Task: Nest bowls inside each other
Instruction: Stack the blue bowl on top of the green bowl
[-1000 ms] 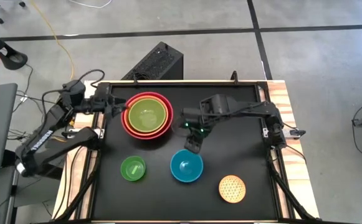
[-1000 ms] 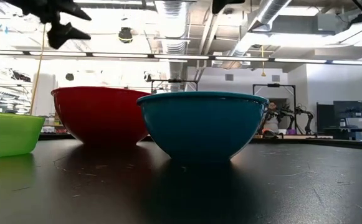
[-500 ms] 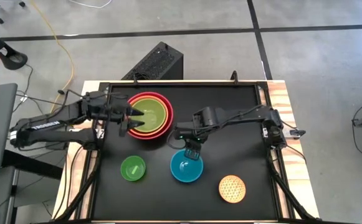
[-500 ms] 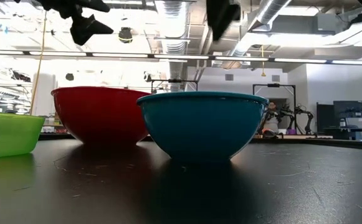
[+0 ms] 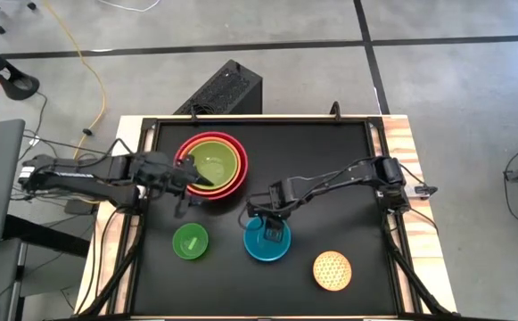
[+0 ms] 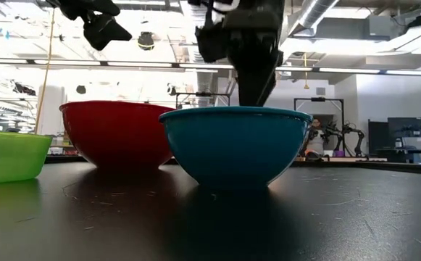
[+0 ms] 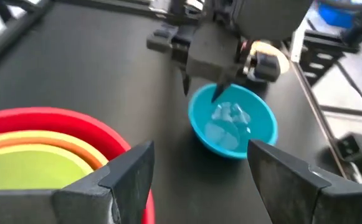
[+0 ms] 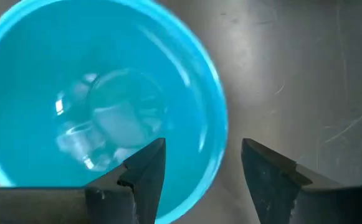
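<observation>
Three bowls [image 5: 210,165], red, orange and yellow-green, sit nested at the worktop's [image 5: 330,160] far side. The right pincer [image 5: 271,230] hangs spread over the blue bowl's [image 5: 267,241] rim, seemingly astride it; the left pincer [image 5: 185,178], wide, hovers beside the stack.

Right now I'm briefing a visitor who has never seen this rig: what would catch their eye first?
The right end effector hangs open over the blue bowl, one finger inside its rim, one outside. Behind it, the red bowl holds orange and yellow-green bowls nested; the left end effector, open, hovers beside it. A small green bowl and a dotted orange one sit apart.
</observation>
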{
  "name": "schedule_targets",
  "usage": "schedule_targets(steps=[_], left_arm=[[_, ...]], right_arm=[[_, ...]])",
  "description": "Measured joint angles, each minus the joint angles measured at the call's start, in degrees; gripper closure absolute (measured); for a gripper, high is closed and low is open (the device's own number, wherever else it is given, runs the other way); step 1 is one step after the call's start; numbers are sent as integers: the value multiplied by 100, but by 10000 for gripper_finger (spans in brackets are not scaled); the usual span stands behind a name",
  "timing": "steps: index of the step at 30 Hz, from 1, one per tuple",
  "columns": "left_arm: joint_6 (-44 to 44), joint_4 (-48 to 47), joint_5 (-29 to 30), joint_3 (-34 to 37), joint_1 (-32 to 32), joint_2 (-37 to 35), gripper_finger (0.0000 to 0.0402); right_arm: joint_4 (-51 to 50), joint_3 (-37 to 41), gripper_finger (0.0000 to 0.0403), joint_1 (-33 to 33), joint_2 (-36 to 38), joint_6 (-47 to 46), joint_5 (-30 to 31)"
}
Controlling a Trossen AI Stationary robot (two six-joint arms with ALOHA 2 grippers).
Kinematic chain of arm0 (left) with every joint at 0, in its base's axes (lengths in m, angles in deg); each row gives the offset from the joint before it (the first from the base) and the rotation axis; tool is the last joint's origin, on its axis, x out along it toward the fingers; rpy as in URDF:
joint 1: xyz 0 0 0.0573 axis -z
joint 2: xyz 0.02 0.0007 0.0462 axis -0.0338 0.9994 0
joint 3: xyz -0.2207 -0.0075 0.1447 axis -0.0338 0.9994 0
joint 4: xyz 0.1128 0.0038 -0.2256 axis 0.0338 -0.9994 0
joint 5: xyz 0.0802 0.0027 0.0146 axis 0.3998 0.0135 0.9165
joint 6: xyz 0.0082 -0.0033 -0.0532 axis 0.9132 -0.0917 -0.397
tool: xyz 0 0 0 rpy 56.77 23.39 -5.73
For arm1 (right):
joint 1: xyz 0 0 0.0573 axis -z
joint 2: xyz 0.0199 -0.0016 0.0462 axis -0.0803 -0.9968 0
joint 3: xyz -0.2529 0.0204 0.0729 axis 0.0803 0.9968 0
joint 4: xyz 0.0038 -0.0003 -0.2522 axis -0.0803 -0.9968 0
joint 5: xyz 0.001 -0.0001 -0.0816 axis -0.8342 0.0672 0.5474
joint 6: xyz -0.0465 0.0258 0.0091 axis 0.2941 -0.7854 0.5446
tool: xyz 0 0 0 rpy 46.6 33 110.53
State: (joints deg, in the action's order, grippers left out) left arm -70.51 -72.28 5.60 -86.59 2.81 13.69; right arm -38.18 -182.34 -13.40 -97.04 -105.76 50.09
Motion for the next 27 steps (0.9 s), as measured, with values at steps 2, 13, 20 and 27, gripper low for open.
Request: schedule_targets(steps=[2,13,20,27], left_arm=[[-17,78,259,0,55,1,155],[132,-26,699,0,-5,-203,155],[273,26,1139,48,-460,-1219,155],[138,-6,1238,516,-860,-1958,155]], right_arm=[[139,121,179,34,2,-19,97],[1244,757,196,152,-7,-85,-254],[1367,876,293,207,-22,-97,-431],[1431,863,386,420,-9,-99,-897]])
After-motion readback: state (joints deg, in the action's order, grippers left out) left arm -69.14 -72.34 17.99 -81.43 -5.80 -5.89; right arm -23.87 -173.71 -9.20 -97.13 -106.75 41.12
